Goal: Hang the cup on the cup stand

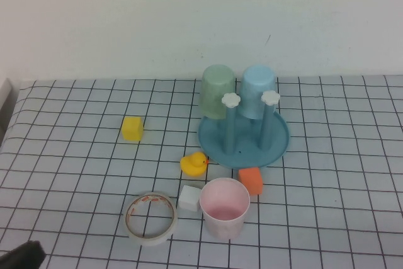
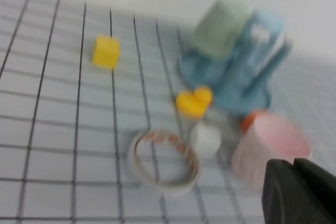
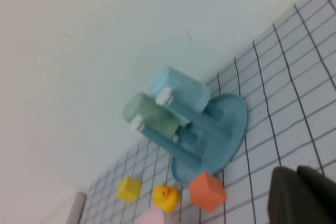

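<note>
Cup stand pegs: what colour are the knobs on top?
White knobs on the blue cup stand; clearest in the high view.

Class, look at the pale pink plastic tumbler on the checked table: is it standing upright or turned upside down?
Upright. The pale pink plastic tumbler stands mouth-up on the table, its pink inside visible and empty, unlike the two cups inverted on the blue cup stand.

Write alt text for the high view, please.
A pink cup stands upright on a checked table, near a blue cup stand holding a green cup and a blue cup. The left gripper shows in the corner; the right gripper is unseen.
</note>
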{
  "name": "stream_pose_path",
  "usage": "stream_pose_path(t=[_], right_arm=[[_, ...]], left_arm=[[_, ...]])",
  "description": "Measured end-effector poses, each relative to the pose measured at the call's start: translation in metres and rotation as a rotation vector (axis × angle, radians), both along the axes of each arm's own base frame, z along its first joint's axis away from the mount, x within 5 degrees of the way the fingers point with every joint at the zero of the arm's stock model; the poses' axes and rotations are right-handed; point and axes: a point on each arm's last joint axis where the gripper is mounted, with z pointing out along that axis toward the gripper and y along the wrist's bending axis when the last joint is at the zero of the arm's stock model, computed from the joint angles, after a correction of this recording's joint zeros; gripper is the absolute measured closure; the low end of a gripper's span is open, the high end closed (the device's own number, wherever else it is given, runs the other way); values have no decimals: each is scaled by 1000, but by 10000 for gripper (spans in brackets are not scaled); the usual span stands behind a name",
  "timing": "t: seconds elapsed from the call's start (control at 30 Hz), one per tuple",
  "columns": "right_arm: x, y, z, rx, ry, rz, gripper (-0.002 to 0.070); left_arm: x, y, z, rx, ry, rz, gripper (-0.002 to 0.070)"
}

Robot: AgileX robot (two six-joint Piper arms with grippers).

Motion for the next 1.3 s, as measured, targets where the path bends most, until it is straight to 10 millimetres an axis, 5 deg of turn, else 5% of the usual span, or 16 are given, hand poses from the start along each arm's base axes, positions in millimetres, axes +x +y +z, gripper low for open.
stream_pose_path(t=[0.3, 0.5, 0.7, 1.07, 1.3], right_arm=[[-2, 6, -5, -36, 45, 76, 678], [-3, 7, -5, -38, 49, 82, 678], [-3, 7, -6, -39, 53, 88, 678], [-3, 8, -6, -40, 57, 94, 678], [-3, 8, -6, -50, 56, 98, 678]], left_arm=[[66, -12, 72, 466, 198, -329, 676], [125, -17, 91, 572, 318, -447, 677], [163, -47, 77, 689, 431, -596, 676], [193, -157, 43, 938, 525, -768, 676], [223, -186, 24, 941, 579, -766, 676]])
